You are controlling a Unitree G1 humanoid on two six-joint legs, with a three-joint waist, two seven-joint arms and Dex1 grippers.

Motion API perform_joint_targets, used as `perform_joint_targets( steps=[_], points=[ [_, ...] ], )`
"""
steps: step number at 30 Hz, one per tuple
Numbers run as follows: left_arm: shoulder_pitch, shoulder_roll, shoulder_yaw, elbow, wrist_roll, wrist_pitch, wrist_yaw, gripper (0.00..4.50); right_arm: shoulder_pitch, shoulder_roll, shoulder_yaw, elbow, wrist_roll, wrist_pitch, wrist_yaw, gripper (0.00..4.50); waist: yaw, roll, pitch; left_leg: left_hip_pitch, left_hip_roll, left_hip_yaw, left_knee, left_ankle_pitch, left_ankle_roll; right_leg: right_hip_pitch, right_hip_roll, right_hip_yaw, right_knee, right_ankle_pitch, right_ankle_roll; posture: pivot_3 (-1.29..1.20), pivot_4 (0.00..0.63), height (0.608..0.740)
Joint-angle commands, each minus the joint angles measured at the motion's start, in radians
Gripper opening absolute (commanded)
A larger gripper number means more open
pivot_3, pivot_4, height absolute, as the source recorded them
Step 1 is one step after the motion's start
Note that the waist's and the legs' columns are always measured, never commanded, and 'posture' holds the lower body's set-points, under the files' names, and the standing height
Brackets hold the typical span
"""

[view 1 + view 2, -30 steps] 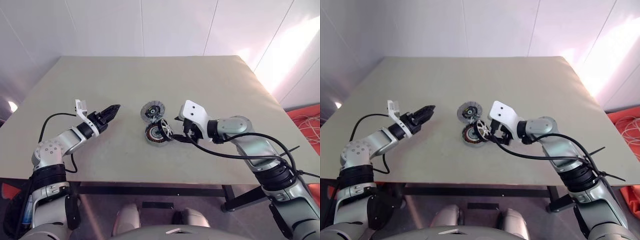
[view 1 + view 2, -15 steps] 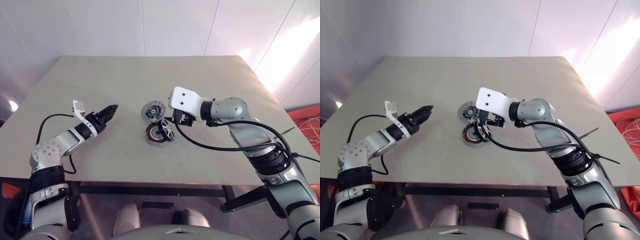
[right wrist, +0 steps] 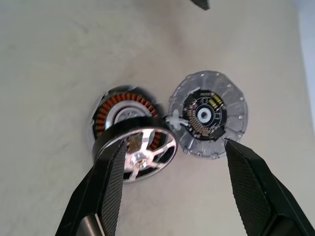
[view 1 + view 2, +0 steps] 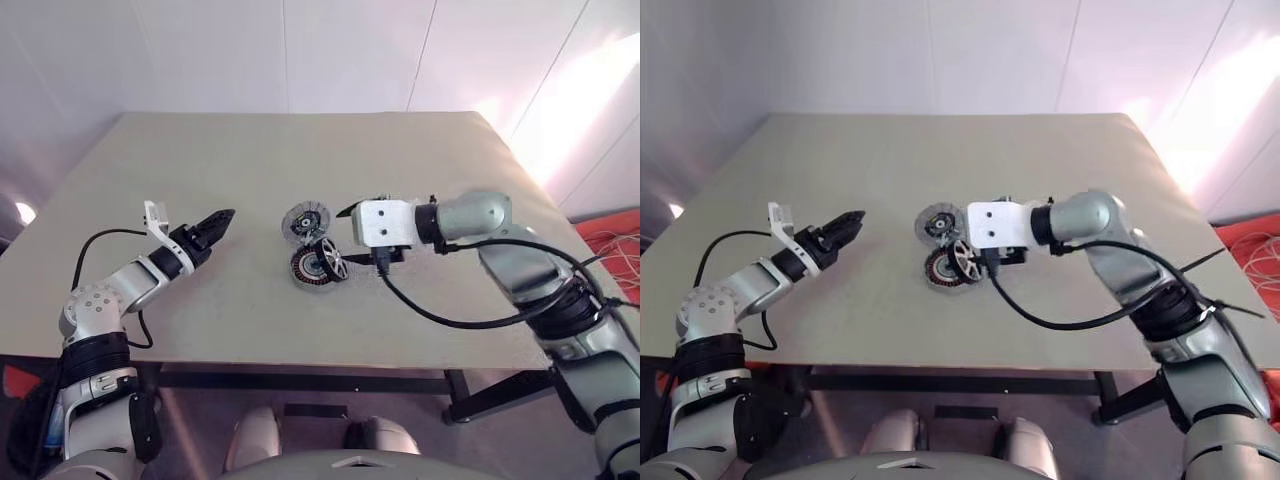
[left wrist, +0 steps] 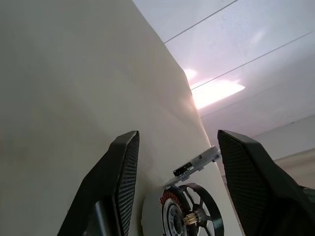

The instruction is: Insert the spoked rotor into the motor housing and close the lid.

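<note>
The spoked rotor [image 3: 140,150], a dark-rimmed wheel with shiny silver spokes, leans tilted on the edge of the motor housing [image 3: 115,114]. Reddish-brown windings and a silver centre show inside the housing. The lid [image 3: 207,115], a grey disc with a dark ringed centre facing me, stands on edge beside the housing. A small white link joins it to the housing's edge. My right gripper [image 3: 174,147] hovers open above these parts, touching none. My left gripper [image 4: 222,218] is open and holds nothing. It is level above the table and well to the left of the parts, pointing toward them.
The parts lie near the middle of a beige table [image 4: 450,160] with bare surface all round. A black cable [image 4: 440,315] hangs from my right wrist over the table's front part. A white wall stands behind the far edge.
My right gripper has lifted and rolled, so it now hangs above the parts. Rotor, housing, lid and left gripper have stayed put.
</note>
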Motion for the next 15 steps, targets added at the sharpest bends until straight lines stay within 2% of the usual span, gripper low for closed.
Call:
perform_joint_targets(
  steps=[1,5,9,15],
  points=[
    [-0.044,0.013,-0.005,0.007,0.011,-0.020,-0.023,2.69,-0.127,0.004,0.052,0.115,-0.025,-0.202,0.142,3.60,0.000,0.000,0.000,0.000,0.000,0.000,0.000,0.000,0.000,-0.001,0.000,0.000,0.000,0.000,0.000,0.00,0.000,0.740],
    [-0.054,0.011,-0.011,0.020,0.022,-0.023,-0.034,2.69,-0.241,0.066,0.171,0.277,-0.094,-0.452,0.280,3.60,0.001,0.000,0.000,-0.001,0.000,0.000,0.001,0.001,0.003,-0.002,0.000,0.000,0.001,0.000,-0.001,0.00,0.000,0.740],
    [-0.043,0.002,-0.004,0.002,0.016,-0.023,-0.029,2.69,-0.279,0.133,0.256,0.347,-0.093,-0.587,0.393,3.60,0.001,0.000,0.000,-0.003,0.000,0.000,0.002,0.001,0.006,-0.006,0.000,0.000,0.001,0.001,-0.002,0.00,0.000,0.740],
    [0.028,-0.022,0.021,-0.077,-0.018,-0.011,0.003,2.69,-0.344,0.230,0.306,0.516,-0.183,-0.702,0.324,3.60,-0.001,-0.001,0.000,-0.009,0.000,0.000,0.005,-0.001,0.010,-0.010,0.000,0.000,0.001,0.001,-0.003,0.00,0.000,0.740]
  ],
)
